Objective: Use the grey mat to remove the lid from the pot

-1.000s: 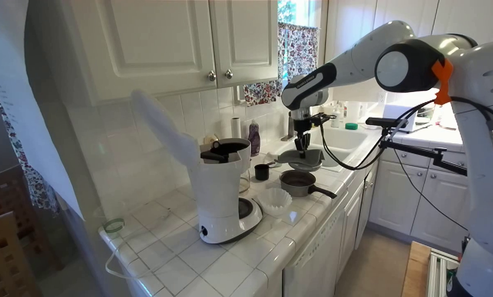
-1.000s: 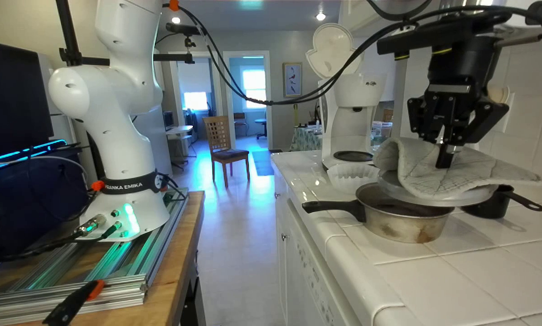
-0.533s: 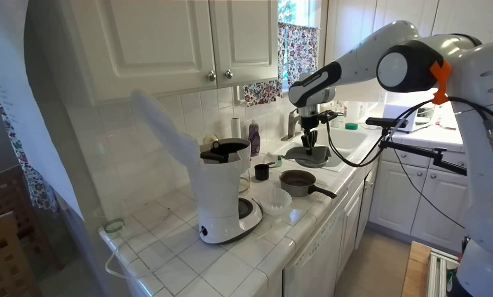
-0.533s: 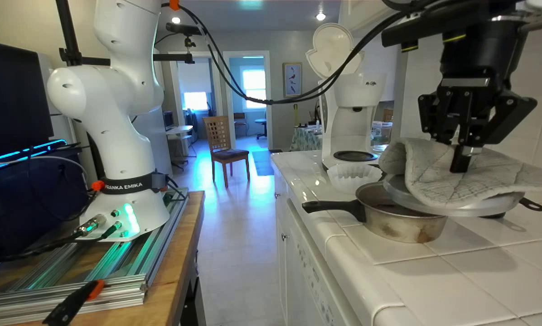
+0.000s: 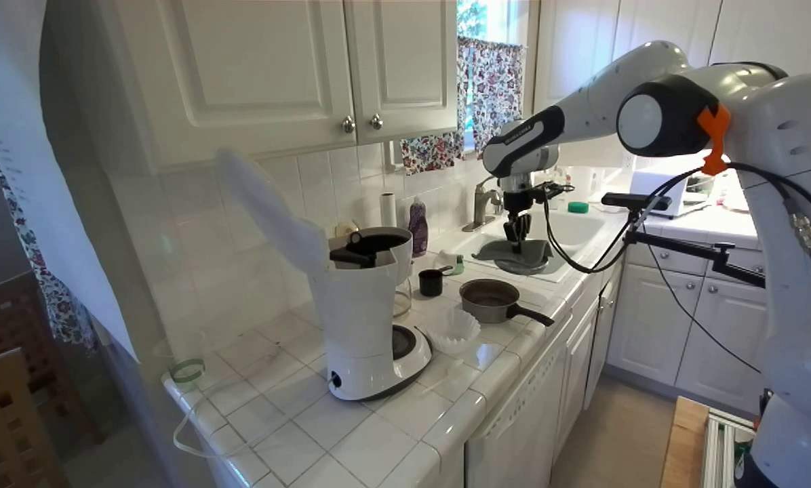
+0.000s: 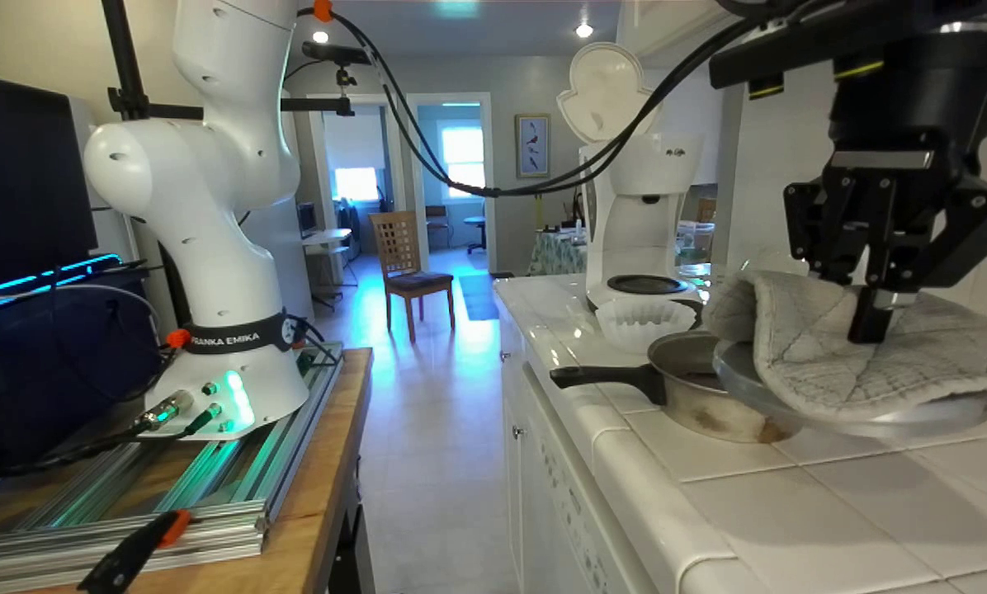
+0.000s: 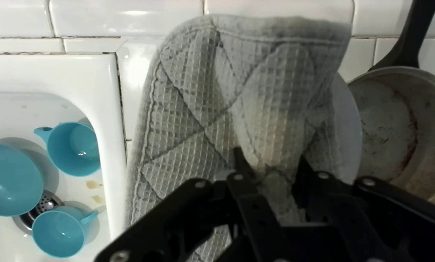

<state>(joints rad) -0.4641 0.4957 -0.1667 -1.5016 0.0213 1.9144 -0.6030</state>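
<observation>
The gripper (image 7: 272,165) pinches a raised fold of the grey mat (image 7: 199,112), with the lid (image 7: 349,131) right beneath it — over the counter (image 6: 766,495), between the corner of the sink (image 7: 75,72) and the pot (image 5: 489,314). The pot stands uncovered near the counter's front edge.

I see white cabinets (image 5: 270,64) above a white-tiled bench (image 5: 371,444) and floral curtains (image 5: 497,88) at a bright window (image 5: 472,19). Farther off, a wooden chair (image 6: 416,281) stands on the shiny floor (image 6: 427,412), ceiling lights (image 6: 583,30) glow, and a framed picture (image 6: 532,145) hangs beside a doorway (image 6: 449,98) on the grey wall (image 6: 531,87).
</observation>
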